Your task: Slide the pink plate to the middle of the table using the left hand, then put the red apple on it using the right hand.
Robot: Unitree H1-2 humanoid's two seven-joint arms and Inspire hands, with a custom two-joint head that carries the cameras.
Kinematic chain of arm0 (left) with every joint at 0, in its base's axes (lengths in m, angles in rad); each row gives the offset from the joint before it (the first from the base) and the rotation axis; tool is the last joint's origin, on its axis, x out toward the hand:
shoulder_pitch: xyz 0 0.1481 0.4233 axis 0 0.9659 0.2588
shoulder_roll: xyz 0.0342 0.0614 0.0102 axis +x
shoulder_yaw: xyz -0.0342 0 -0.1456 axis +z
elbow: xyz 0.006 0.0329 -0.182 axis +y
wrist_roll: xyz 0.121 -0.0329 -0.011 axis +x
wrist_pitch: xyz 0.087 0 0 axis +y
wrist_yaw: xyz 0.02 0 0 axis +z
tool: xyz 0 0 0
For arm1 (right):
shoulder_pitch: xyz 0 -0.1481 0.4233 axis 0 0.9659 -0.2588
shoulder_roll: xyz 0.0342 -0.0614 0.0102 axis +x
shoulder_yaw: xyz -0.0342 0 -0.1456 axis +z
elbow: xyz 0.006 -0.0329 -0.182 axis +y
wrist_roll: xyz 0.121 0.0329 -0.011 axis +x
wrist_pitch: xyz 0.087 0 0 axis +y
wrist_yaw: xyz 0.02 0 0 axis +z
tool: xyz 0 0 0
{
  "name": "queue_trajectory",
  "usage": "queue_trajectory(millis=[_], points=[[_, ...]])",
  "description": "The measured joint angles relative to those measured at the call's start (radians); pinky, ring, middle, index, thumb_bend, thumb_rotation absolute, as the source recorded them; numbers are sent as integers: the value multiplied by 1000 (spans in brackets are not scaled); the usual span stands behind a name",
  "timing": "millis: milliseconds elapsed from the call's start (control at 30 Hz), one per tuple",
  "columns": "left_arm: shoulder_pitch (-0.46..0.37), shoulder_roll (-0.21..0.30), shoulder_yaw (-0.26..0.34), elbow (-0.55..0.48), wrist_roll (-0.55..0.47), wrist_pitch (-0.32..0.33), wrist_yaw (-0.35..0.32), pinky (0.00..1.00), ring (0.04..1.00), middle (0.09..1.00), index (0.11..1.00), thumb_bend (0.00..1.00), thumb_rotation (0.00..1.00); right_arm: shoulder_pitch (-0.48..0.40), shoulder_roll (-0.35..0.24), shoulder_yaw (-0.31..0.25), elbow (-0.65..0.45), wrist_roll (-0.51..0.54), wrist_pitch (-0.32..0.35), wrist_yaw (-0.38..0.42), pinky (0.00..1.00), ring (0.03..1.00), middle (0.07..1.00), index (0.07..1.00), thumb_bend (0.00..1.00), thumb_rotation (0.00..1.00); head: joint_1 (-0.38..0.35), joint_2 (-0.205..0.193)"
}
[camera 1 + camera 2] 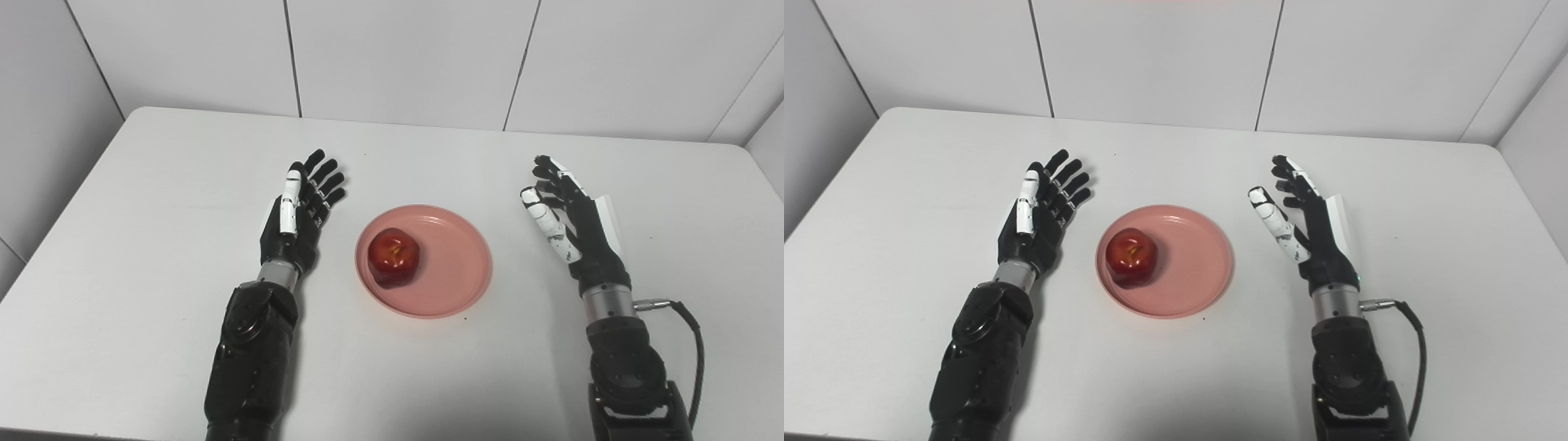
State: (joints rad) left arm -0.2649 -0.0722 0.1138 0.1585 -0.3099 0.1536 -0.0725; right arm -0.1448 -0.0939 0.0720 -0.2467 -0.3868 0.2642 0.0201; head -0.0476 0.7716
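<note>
White walls stand behind the white table (153,202). On it, the left hand (300,214) rests with fingers spread wide, holding nothing, at about 9 o'clock from the pink plate (456,257). The right hand (569,220) is wide too and empty, at 3 o'clock from the plate, well apart from it. The plate sits near the middle of the table between both hands. The red apple (394,257) sits on the plate, toward its 9 o'clock side. The job looks done, I think. Best now is to keep both hands away from the plate, so nothing bumps it and the apple does not roll.
</note>
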Motion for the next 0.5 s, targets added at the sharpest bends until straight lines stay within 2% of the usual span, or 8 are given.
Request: queue_trajectory(millis=[200, 500], points=[[7, 4, -4, -14, 1, 12, 0, 882, 877, 888, 875, 382, 1000, 9, 22, -23, 56, 80, -29, -21, 814, 854, 875, 879, 748, 1000, 6, 0], [35, 16, -23, -44, 10, 14, 0, 893, 888, 900, 889, 382, 1000, 11, 57, -62, 119, 191, -30, -35, 882, 879, 896, 900, 524, 1000, 17, 0]])
